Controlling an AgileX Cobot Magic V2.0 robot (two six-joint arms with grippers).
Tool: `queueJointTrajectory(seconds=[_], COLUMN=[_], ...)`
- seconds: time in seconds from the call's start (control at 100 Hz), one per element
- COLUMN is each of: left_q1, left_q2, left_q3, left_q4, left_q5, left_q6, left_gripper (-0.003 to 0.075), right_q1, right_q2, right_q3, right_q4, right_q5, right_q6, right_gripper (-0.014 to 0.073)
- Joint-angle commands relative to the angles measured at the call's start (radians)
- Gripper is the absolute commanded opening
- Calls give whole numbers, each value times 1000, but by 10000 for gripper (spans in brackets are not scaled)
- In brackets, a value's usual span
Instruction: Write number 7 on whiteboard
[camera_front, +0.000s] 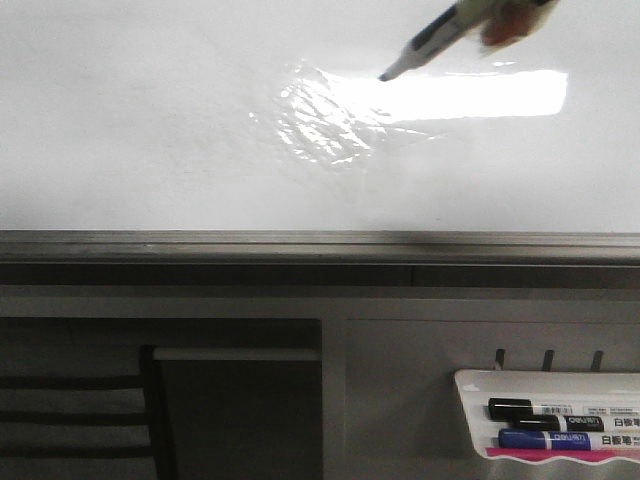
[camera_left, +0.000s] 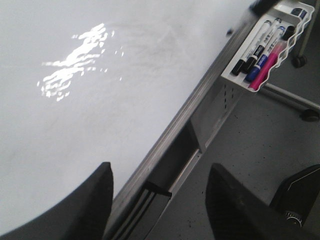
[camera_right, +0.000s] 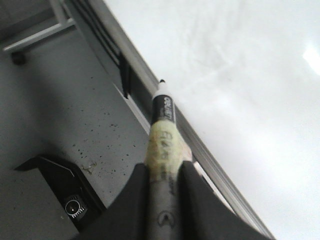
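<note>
1. The large glossy white whiteboard (camera_front: 150, 130) fills the far part of the scene above its grey metal bottom rail (camera_front: 300, 245). No black stroke of the number 7 is visible on it.
2. The right end effector (camera_right: 162, 175) is clenched around a black marker with a yellowish taped barrel (camera_right: 162, 130). In the front view the tip is at the left end of the bright rectangular reflection (camera_front: 480, 95); contact I cannot tell.
3. The left end effector (camera_left: 157, 200) is released and empty, near the rail.
4. Risk, as I judge: the marker is tilted, so too little pressure may leave a broken line, and too much may make it slip in the grip.
5. The wrinkled film patch (camera_front: 320, 120) lies just left of the tip and could bend a stroke.
</note>
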Motion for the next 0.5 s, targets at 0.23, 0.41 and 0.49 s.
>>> queueJointTrajectory(seconds=[0.23,0.41,0.49], left_q1=[99,99,99], left_q2=[-251,-282,-282], left_q3=[269,322,322], left_q4=[-68,-68,-85], left_q5=[-228,-283,-297], left_q6=[-37,-38,-38], left_gripper=[384,385,385], right_q1=[-137,-137,-132], right_q2=[-159,-176,-176], right_q3=[243,286,281], right_q4=[54,52,56], right_q5=[-227,-329,-339], right_q6=[176,173,174], right_gripper=[-64,-64,-64])
